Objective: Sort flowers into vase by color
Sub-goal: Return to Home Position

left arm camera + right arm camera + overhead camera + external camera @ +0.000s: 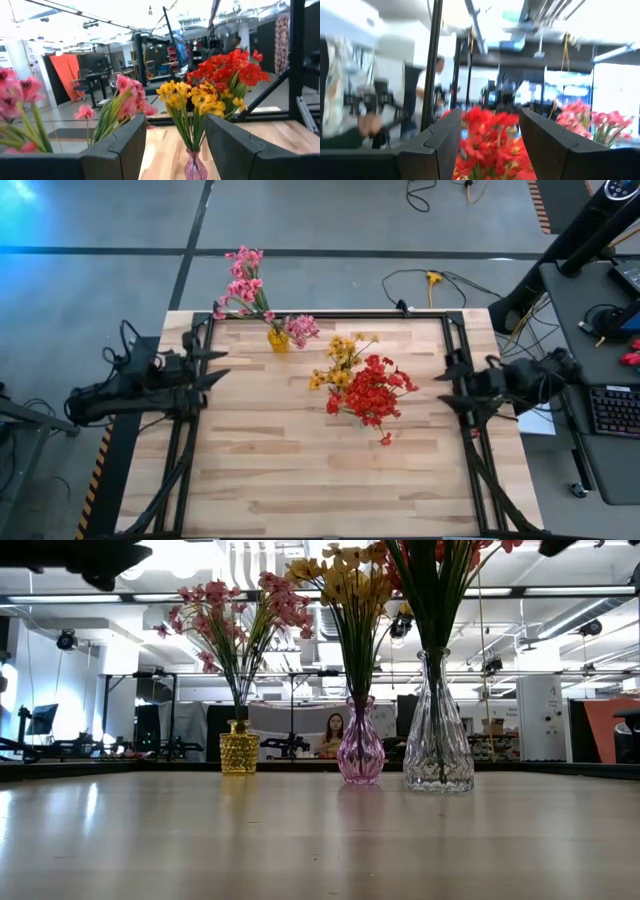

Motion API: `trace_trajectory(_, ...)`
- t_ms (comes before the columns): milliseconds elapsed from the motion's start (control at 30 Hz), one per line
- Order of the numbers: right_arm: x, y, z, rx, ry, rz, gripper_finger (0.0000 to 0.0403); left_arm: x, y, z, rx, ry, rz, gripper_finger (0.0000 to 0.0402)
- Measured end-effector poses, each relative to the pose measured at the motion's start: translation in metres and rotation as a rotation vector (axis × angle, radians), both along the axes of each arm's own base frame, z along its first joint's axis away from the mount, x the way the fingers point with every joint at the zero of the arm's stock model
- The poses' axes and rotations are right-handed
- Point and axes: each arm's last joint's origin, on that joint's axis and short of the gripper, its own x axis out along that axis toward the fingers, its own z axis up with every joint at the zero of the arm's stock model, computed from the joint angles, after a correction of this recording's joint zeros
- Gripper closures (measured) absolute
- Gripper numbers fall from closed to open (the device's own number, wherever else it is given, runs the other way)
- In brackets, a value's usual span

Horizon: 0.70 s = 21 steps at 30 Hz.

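Three vases stand on the wooden table, each on its base. Pink flowers (243, 285) are in a small yellow vase (239, 749) at the far left. Yellow flowers (343, 360) are in a purple glass vase (361, 752), and red flowers (372, 392) in a clear glass vase (438, 745). All stems stick down into the vase necks. My left gripper (215, 367) hovers over the table's left edge, open and empty, its fingers (125, 150) pointing toward the vases. My right gripper (450, 385) hovers over the right edge, also open and empty, facing the red blossoms (487, 137).
A black metal frame (330, 315) runs along the table's far, left and right edges. A desk with a keyboard (612, 410) stands to the right of the table. Cables (430, 280) lie on the floor beyond the far edge. A person (331, 733) sits in the room behind.
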Motion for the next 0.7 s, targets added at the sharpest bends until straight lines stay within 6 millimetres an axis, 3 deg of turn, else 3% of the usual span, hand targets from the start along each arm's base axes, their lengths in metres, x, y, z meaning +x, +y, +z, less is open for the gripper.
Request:
trace_trajectory(133,-0.011,-0.004,-0.016,0.034,-0.063,0.004,0.0211,-0.006,-0.001,-0.017,-0.010,-0.041,-0.002,0.0217)
trace_trajectory(267,-0.015,-0.006,-0.042,0.042,-0.077,0.002,0.0211,0.006,0.000,-0.036,-0.018,-0.009,-0.008,0.0217)
trace_trajectory(433,-0.004,-0.004,-0.073,0.024,-0.053,-0.048,0.0211,0.021,0.001,-0.066,-0.007,-0.006,-0.040,0.0217)
trace_trajectory(700,0.002,-0.005,-0.087,-0.128,0.083,-0.152,0.0211,0.032,0.003,-0.111,-0.090,0.096,-0.017,0.0217)
